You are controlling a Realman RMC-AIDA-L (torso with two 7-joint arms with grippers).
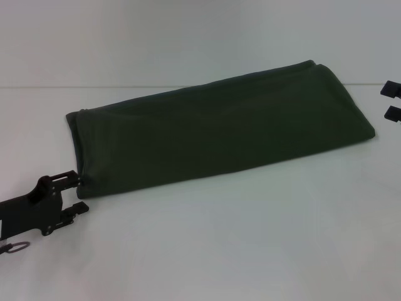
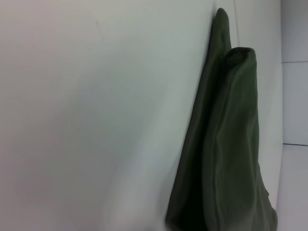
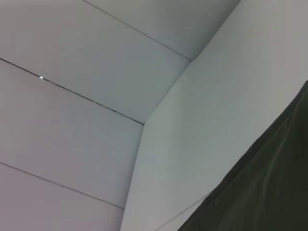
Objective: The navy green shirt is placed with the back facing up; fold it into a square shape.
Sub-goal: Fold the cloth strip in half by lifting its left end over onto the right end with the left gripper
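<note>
White surface [image 1: 207,251], pale wall behind. Navy green shirt [image 1: 219,135] lies mid-surface as a long folded band: soft, light, floppy. Left gripper [image 1: 79,192], spread, at its near-left corner; pinch both layers there. Right gripper [image 1: 391,100] at right edge, spread.

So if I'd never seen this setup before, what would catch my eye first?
The navy green shirt, already folded into a long dark band, lies slantwise across the white table. The black left gripper sits at the band's near-left corner, jaws open, while only the tips of the right gripper show at the right edge.
</note>
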